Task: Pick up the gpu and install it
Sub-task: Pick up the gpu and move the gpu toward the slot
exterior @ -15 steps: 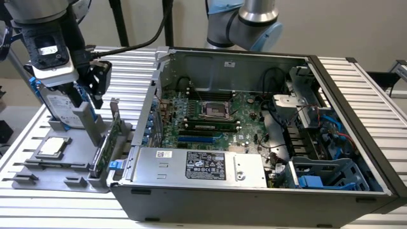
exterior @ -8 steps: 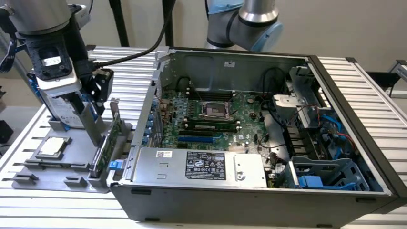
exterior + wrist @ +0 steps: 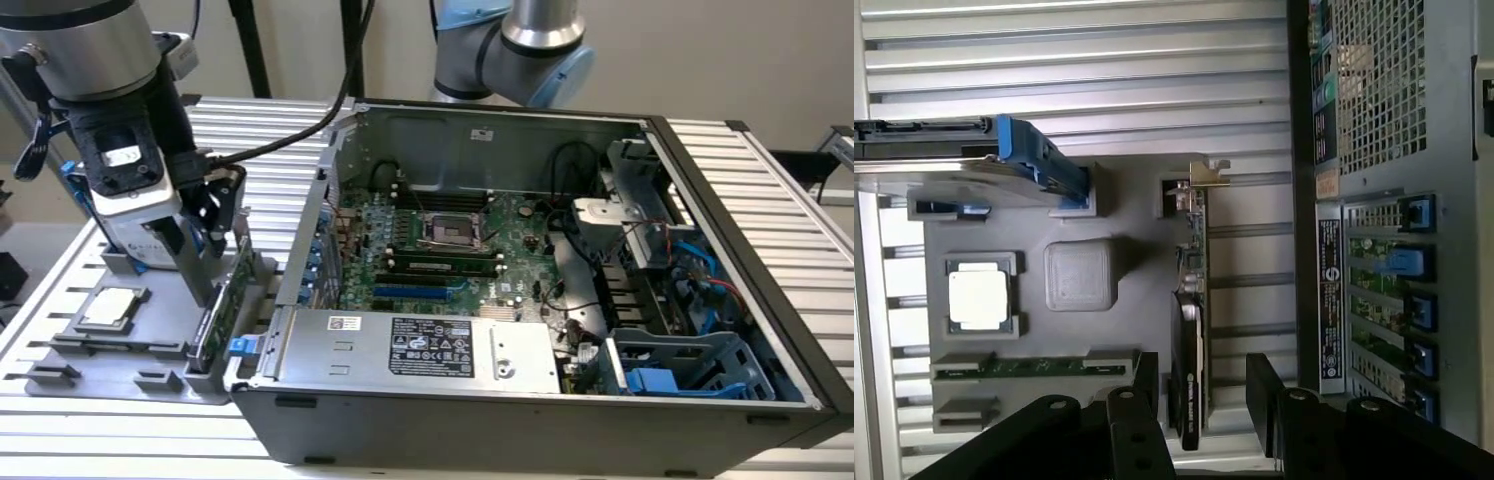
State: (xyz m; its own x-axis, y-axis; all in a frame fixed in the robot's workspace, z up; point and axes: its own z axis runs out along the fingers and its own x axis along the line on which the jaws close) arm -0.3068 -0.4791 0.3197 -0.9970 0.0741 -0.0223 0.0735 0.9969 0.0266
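Pickup, by my reckoning, is the step in hand. My claw (image 3: 1202, 378) stands part open and holds nothing; its fingers (image 3: 1262, 385) hang one to each flat side of the gpu (image 3: 1191, 330), and I cannot tell whether the nearer one touches it.

The gpu stands on its long edge in a slot along the edge of the grey tray (image 3: 1116, 212) that faces the computer case (image 3: 534, 425), with its silver bracket at the end away from my fingers; the tray lies on the bench (image 3: 1054, 70) just beside the open case. The hard drive (image 3: 944, 170) with blue rails sits at the tray's bracket end; the processor chip (image 3: 979, 297) lies in its pocket toward the tray's opposite edge; both are well apart from my fingers.

A grip here calls, I judge, for pads square on the card's black faces, and for a straight pull out of the slot, since a thin board could bind or tilt; the install itself is not yet begun.
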